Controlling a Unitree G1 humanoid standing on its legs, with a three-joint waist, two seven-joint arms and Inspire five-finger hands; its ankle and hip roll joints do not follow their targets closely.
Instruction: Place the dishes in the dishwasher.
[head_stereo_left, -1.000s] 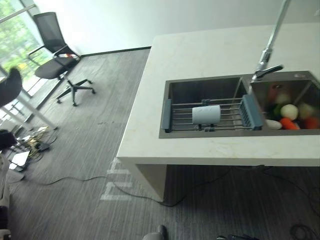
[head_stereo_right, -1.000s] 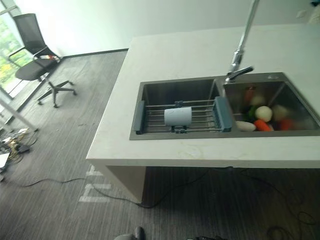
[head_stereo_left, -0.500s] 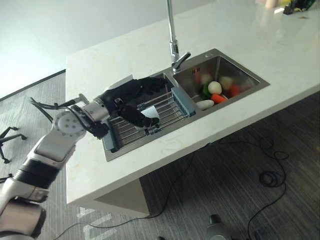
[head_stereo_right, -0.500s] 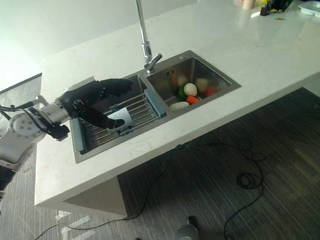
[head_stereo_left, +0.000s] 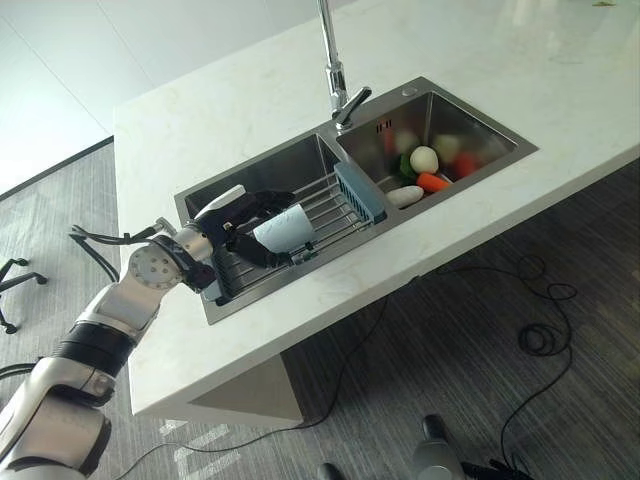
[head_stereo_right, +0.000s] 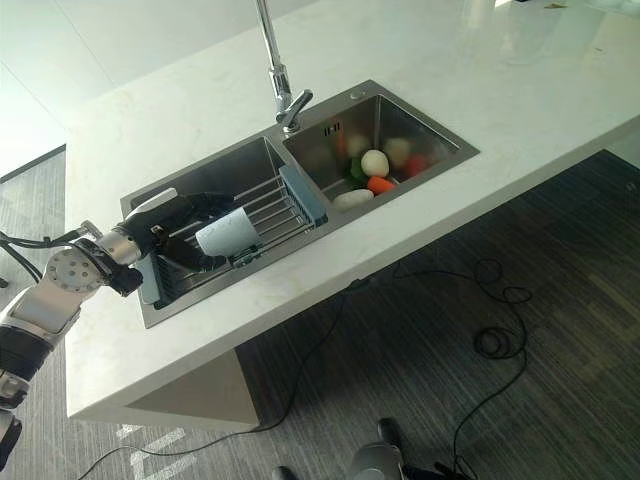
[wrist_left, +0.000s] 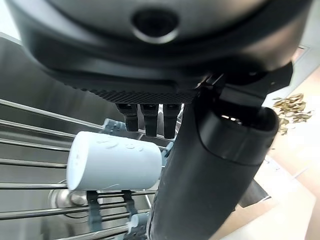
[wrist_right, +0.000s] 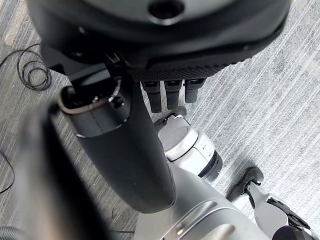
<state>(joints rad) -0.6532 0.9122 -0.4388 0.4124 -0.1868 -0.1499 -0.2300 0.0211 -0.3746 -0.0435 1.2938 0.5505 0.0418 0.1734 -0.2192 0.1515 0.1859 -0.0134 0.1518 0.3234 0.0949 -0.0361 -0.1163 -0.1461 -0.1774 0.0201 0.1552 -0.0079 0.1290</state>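
Left hand (head_stereo_left: 243, 222) open over pale blue-white cylindrical cup (head_stereo_left: 284, 228).
Cup lies sideways on wire drying rack (head_stereo_left: 325, 208) across left basin of steel double sink (head_stereo_left: 250, 178); right hand (wrist_right: 150, 75) fingers relaxed, straight.

The sink (head_stereo_left: 480, 125) is brushed stainless steel with a dull sheen, set in a smooth, glossy pale stone-look countertop (head_stereo_left: 560, 60). Across its left basin lies a rack (head_stereo_left: 320, 205) of thin bright metal wires with matt blue-grey plastic ends. On that rack rests a smooth matt pale cup (wrist_left: 112, 160), and beside the countertop the floor (head_stereo_left: 500, 380) is rough grey ribbed carpet.
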